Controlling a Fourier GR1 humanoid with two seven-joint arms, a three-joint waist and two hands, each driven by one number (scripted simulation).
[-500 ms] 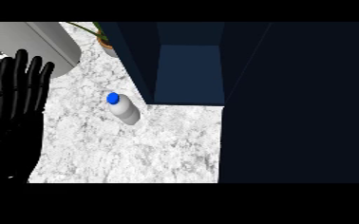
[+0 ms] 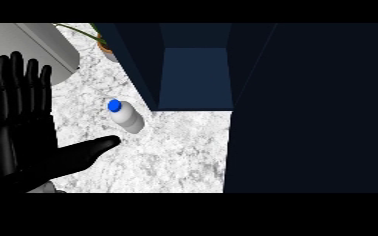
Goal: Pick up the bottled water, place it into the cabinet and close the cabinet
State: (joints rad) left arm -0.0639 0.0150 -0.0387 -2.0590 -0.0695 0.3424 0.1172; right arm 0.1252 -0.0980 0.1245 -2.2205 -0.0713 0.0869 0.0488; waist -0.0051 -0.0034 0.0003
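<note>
White marbled counter (image 2: 177, 155) fills the lower middle of the head view, running from the left hand (image 2: 26, 140) across to a dark blue cabinet (image 2: 196, 75) that stands open beyond and to the right of it. A broad dark panel (image 2: 303, 110), probably the cabinet's door swung out, closes off everything farther right. Past the fingertips sit a grey appliance (image 2: 44, 45) and a leafy plant (image 2: 103, 39).

The bottled water (image 2: 127, 117) stands upright on the counter, blue cap up, just beyond the tip of the thumb (image 2: 88, 150) and to the right of the palm, near the cabinet's left wall but outside it. Nothing touches it.

The step in hand looks like the approach for the pick, so the task is at its beginning. To do it well, the palm should come in from the left at the bottle's middle, below the cap, with thumb and fingers passing on opposite sides before they close. A nudge from the thumb alone could tip the narrow bottle or roll it against the cabinet wall.

The left hand is spread wide, fingers (image 2: 29, 80) straight and pointing away, thumb stretched toward the bottle. It holds nothing and shows no contact with anything. The right hand does not appear.
</note>
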